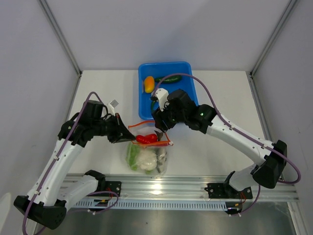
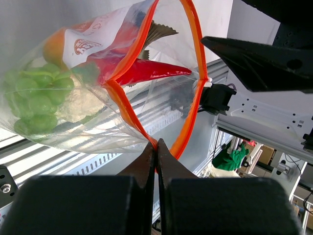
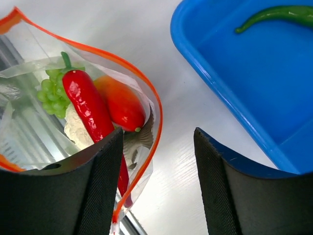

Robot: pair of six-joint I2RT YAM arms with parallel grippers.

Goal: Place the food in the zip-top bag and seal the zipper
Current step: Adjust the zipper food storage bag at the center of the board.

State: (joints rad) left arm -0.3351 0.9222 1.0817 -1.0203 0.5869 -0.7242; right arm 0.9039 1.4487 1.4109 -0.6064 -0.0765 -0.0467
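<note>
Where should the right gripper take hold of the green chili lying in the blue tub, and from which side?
Probably across the middle of the green chili, coming straight down from above, jaws spanning its narrow width. It lies flat on the floor of the blue tub, long and slim, so a grip across it is the short way; the tub's walls rule out a sideways approach.

One blue tub [image 1: 164, 64] sits at the upper middle of the overhead view and holds three foods: one pepper [image 1: 148, 84], one cucumber and one green chili [image 1: 170, 78]. One bag [image 2: 98, 134] lies at lower centre with five foods showing inside: one red chili [image 1: 146, 139], one red-orange fruit [image 3: 120, 103], one cauliflower [image 1: 145, 159], one bunch of green grapes [image 3: 51, 90] and one fish [image 2: 159, 32], its tail and body visible.
</note>
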